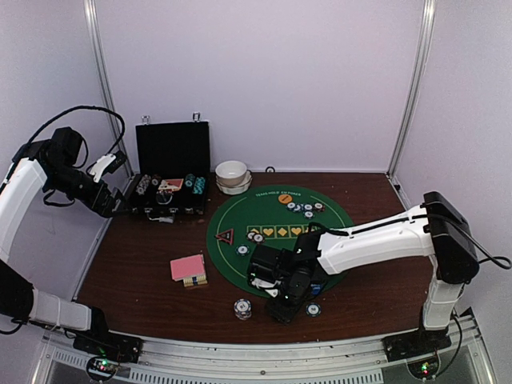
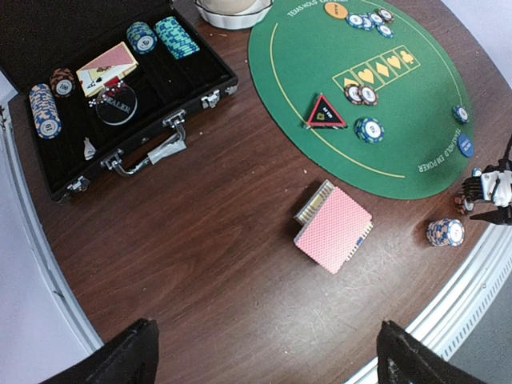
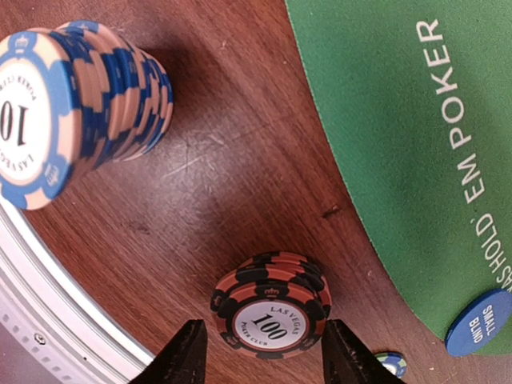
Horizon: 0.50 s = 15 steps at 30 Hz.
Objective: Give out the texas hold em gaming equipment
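Poker chips in a black-and-orange stack (image 3: 272,314) stand on bare wood by the counter's near edge, just off the green felt mat (image 2: 296,72). The right gripper (image 3: 262,328) straddles them with fingers spread and a gap showing on one side. The spot looks like one player's share. A blue-and-cream stack (image 3: 76,104) stands apart along the same edge, and the blue disc (image 3: 480,324) lies on the felt's rim nearby. The right arm stretches low across the mat, its wrist dipped to the wood. The left gripper (image 2: 266,328), wide apart and empty, hangs raised beside the open case (image 2: 64,24) near the far left corner. Pink-backed cards (image 2: 334,228) lie left of the mat; the red triangle (image 2: 326,113) and orange disc (image 2: 335,10) sit on the felt.
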Tool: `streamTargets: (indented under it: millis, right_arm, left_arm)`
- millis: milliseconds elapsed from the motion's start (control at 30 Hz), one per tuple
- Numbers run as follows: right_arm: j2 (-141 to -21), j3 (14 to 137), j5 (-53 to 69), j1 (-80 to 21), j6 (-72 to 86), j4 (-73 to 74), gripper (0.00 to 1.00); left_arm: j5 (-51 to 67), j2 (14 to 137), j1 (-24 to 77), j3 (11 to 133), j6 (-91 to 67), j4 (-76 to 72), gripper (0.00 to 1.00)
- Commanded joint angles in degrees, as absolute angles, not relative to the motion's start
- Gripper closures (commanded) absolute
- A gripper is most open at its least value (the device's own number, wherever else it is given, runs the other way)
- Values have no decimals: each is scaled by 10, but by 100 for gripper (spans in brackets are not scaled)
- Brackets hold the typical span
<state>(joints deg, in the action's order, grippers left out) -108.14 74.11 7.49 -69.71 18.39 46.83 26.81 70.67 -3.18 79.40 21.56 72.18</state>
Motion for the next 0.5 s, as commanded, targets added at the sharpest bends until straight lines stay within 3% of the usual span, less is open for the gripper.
streamTargets:
  millis: [0,267,467]
  right_arm:
    - [-1079,758,55,-694,180,484,49]
    - [-1091,769,46,-693,171,495,49]
    - [-1102,771,53,-693,170,490,41]
  left_arm:
    - [269,694,-36,798,222,725,3]
    - [269,694,-36,798,222,725,2]
    - [267,691,-36,798,223,725,2]
